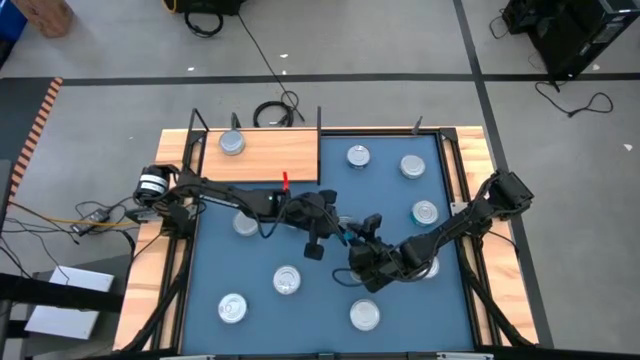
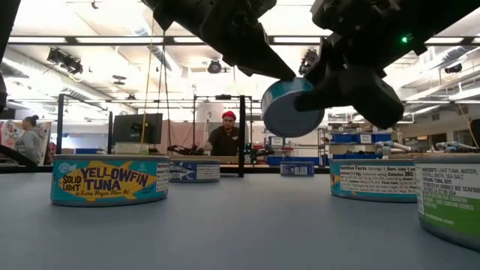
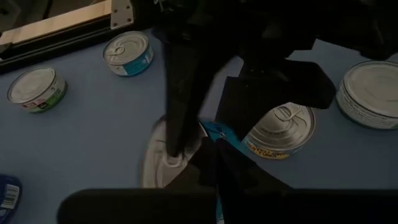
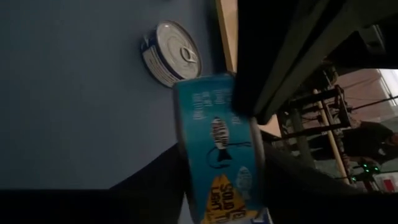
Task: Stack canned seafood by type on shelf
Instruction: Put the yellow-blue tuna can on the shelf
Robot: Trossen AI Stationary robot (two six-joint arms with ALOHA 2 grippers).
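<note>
1 tin [image 4: 217, 155] (tilted) between both tools

Teal tin [image 4: 217, 155] with yellow lettering; blue mat [image 1: 300, 310].

shiny metal tins [image 1: 287, 281], wood shelf [image 1: 270, 157] — matt mat [image 1: 260, 300]

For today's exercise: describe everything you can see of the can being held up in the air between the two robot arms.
The small, flat, round metal tin has a teal-blue paper label printed with a dark fish outline and a yellow patch of lettering, and a pale shiny end. It is off the blue mat, turned on its edge, near the middle of the table. The left gripper is shut and empty beside it, and the right gripper has its dark fingers against the sides. Nothing else touches it.
</note>
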